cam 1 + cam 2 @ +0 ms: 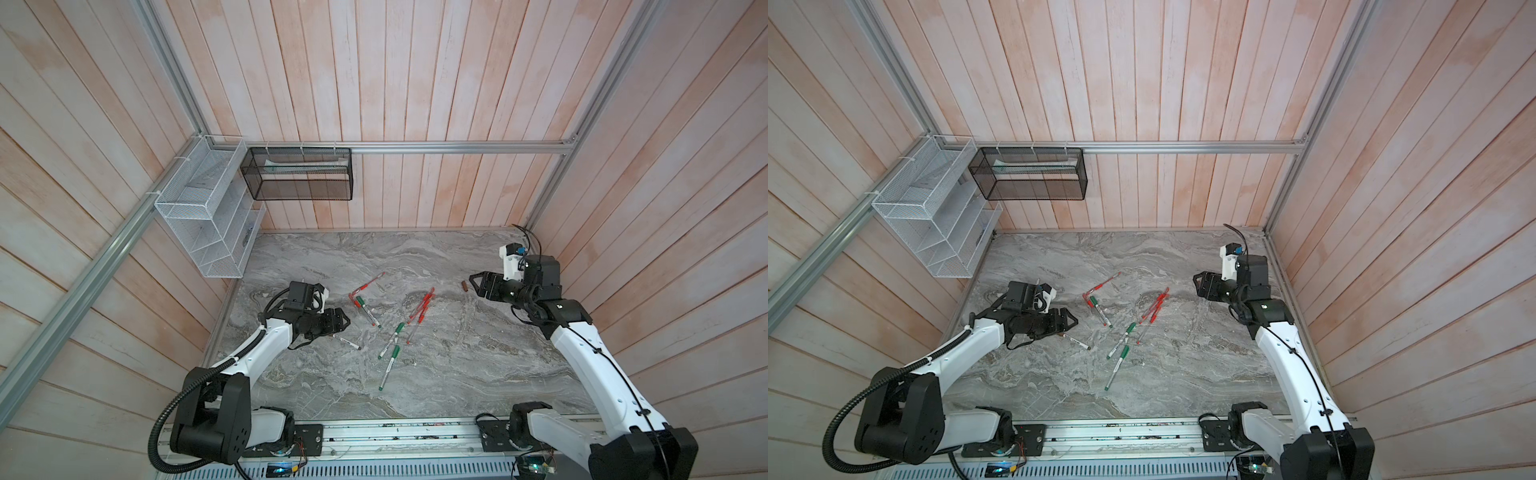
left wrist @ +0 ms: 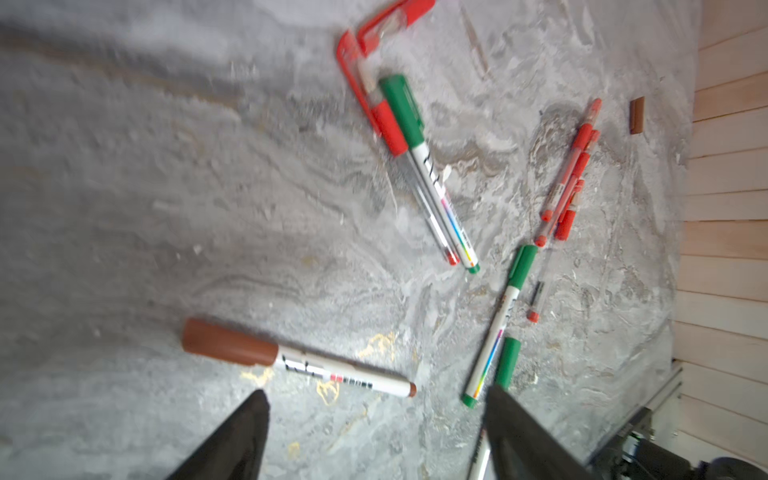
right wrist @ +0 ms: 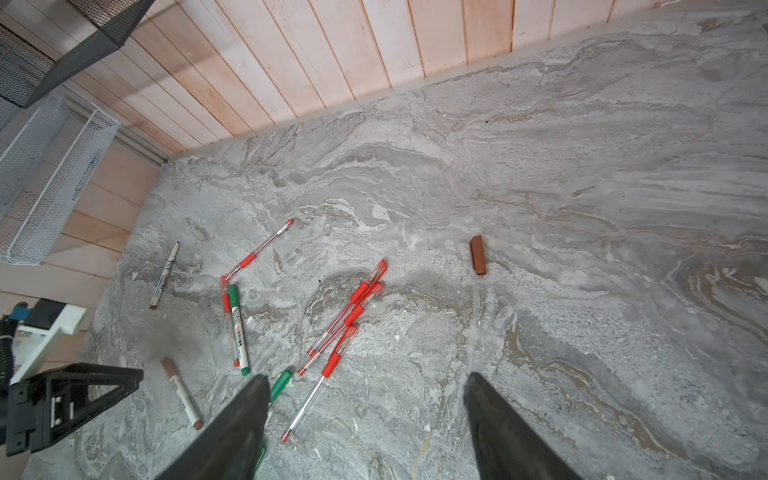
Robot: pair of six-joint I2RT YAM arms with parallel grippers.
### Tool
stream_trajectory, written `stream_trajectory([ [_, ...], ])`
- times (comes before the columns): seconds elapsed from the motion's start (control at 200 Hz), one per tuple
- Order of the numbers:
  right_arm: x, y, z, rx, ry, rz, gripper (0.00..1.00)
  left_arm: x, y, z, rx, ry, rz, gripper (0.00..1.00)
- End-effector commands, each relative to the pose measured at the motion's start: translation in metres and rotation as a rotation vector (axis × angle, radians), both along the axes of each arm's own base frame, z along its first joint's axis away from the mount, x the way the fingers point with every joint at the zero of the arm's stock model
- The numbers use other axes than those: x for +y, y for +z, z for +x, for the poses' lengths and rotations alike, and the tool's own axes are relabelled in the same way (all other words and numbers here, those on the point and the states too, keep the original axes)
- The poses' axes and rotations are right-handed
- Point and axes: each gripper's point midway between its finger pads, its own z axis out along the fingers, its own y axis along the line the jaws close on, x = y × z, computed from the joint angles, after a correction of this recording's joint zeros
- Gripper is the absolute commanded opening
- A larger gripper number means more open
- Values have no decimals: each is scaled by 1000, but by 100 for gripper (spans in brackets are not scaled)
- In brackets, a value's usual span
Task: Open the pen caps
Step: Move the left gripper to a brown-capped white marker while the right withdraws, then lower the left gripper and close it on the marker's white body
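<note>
Several pens lie on the marble table (image 1: 457,365). My left gripper (image 1: 345,322) (image 2: 376,390) hangs open just above a white marker (image 2: 345,372) with a brown pen cap (image 2: 228,343) on it; nothing is between the fingers. Green pen caps (image 2: 402,110) (image 2: 523,266) sit on markers, and red-capped pens (image 1: 422,309) (image 3: 353,316) lie clustered mid-table. A loose brown cap (image 1: 464,286) (image 3: 478,255) lies alone near my right gripper (image 1: 473,284) (image 3: 368,377), which is open and empty.
A white wire basket (image 1: 203,216) and a black mesh basket (image 1: 297,174) hang at the back left. Wooden walls close in three sides. A metal rail (image 1: 395,436) runs along the front edge. An uncapped marker (image 3: 164,276) lies beside the left wrist.
</note>
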Motion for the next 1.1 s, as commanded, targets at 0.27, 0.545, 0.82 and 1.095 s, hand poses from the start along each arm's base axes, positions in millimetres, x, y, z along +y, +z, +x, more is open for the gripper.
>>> stream_trajectory([
  [0.27,-7,0,-10,-15,-29,-24,75,21,-28,-13,233,190,45,65],
  [0.545,-12,-3,-20,-17,-37,-50,75,24,-42,4,235,203,80,65],
  [0.82,-13,-4,-24,-21,-36,-55,75,27,-59,25,201,172,146,65],
  [1.095,-16,-1,-31,-20,-39,-78,75,-4,-68,29,156,16,214,56],
])
